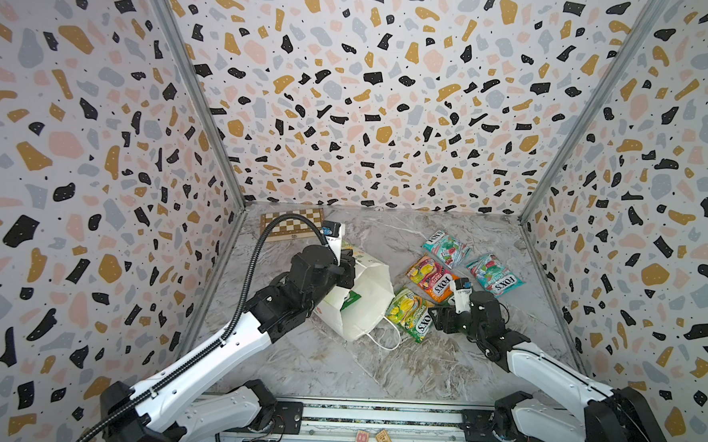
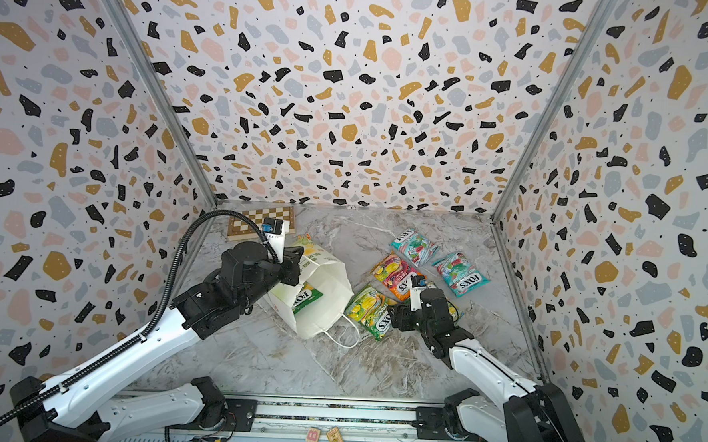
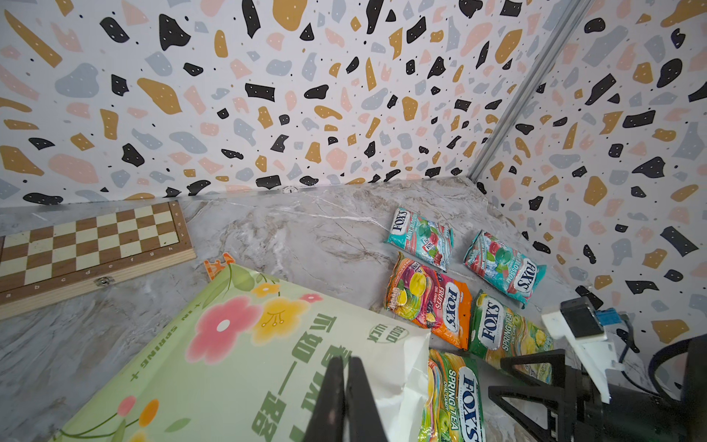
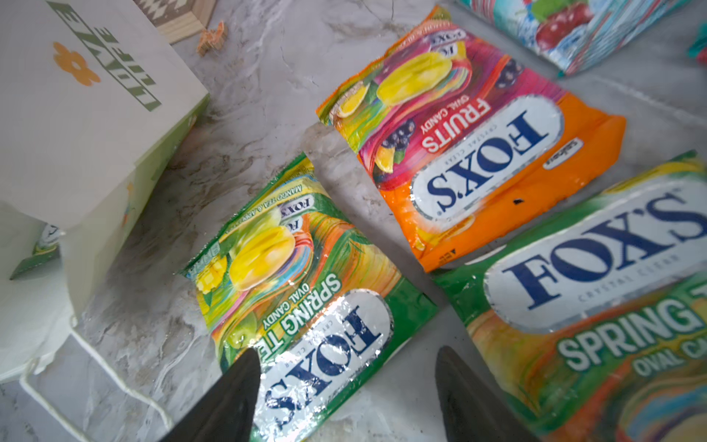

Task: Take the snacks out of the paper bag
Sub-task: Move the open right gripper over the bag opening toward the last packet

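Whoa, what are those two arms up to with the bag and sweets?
Two robot arms are emptying a tall white paper carrier bag that lies tipped on the marble table. The left gripper is shut on the bag's edge. The right gripper hangs open just above a glossy green-yellow FOX'S candy packet. Five packets lie out beside the bag; one more shows inside it.

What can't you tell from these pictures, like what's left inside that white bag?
- Paper bag contents: both top views show only part of one packet; the bag's walls hide the rest.
- Second green packet: cut by the right wrist view's edge; the right gripper mostly covers it in both top views.
- Orange item near the chessboard: too small to identify.
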You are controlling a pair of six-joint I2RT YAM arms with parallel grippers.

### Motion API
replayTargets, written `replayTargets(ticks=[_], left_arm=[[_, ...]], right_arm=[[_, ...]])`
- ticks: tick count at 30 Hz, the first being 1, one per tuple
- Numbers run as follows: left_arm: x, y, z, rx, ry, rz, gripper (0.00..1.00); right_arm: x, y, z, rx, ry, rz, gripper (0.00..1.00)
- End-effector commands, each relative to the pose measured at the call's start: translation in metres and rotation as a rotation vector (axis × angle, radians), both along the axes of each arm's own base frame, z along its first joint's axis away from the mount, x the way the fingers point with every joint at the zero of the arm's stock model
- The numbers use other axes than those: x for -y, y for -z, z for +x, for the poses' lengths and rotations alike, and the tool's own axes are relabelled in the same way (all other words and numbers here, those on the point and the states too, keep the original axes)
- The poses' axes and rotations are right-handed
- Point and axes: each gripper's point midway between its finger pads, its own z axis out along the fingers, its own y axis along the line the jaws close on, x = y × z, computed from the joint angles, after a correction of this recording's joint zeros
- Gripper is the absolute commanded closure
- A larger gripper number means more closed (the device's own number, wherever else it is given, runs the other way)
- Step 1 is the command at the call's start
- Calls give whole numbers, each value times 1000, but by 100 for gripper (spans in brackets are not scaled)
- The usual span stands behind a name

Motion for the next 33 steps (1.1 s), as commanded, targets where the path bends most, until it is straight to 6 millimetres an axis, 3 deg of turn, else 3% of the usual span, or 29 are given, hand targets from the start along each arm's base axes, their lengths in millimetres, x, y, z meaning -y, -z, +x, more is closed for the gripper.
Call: replayTargets(ticks=[1, 8, 14, 23, 33], left_arm=[[4, -8, 3, 40, 9, -13, 100], [5, -10, 3, 43, 17, -19, 100], [8, -12, 2, 45, 30, -32, 100], [13, -19, -2, 53, 57, -78, 100], [16, -25, -3, 63, 73, -110, 100]], right_arm=[[-14, -38, 0, 102, -72, 37, 26], [-66, -94, -30, 201, -364, 218, 26], [-111, -111, -63, 207, -578, 293, 26], [-174, -91, -91, 105, -741, 291, 29], [-217, -55, -72, -34, -695, 246, 32]])
